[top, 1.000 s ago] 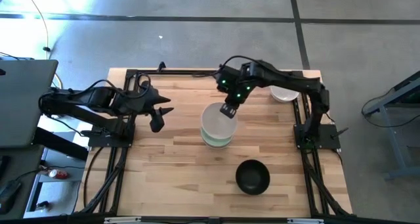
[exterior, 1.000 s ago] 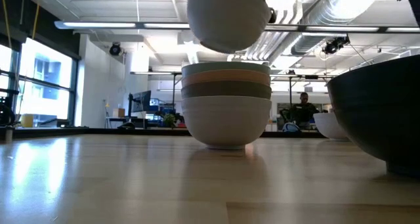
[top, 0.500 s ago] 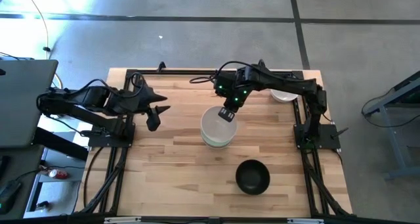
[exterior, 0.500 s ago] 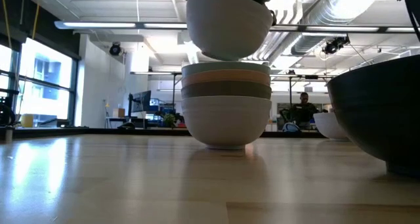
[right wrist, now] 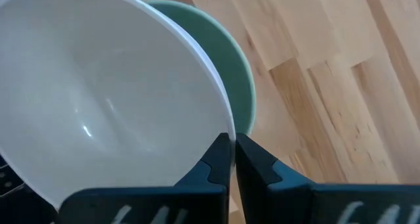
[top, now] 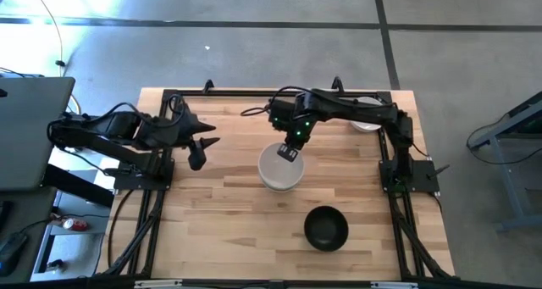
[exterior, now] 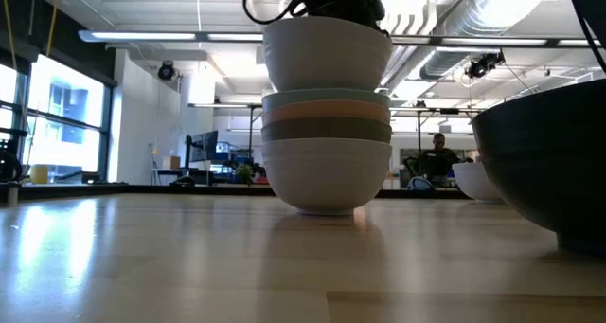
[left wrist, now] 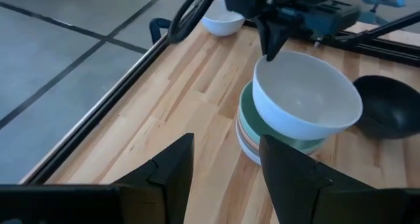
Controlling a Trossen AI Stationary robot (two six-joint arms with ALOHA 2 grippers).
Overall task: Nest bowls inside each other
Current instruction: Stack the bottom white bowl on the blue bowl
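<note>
A stack of bowls (exterior: 327, 152) stands mid-table: white at the bottom, then olive, peach and mint (right wrist: 239, 76). My right gripper (right wrist: 233, 155) is above the stack, shut on a white bowl (top: 279, 166) whose underside has sunk into the mint bowl (left wrist: 252, 119). A black bowl (top: 326, 227) rests on its base near the table's near edge. Another white bowl (top: 366, 119) sits at the far right corner. My left gripper (top: 201, 151) hangs open over the table's left part, apart from all the bowls. My right gripper pinches the white bowl's rim (right wrist: 228, 129) on the side toward the table's far edge, one finger inside the bowl and one outside. The fingers come from above, pointing down. The bowl is tilted (left wrist: 305, 102), its lower part inside the mint bowl's rim (exterior: 327, 94).
The right arm (top: 356, 111) reaches across the far right of the table, over the lone white bowl. Black frame rails (top: 254, 94) edge the table. Bare wood (top: 220, 213) lies to the near left of the stack. A person (exterior: 437, 152) sits in the room far behind.
My right gripper has moved down, staying shut on the white bowl. The bowl, which hung clear above the stack a second ago, has come down until its underside meets the mint bowl's rim.
</note>
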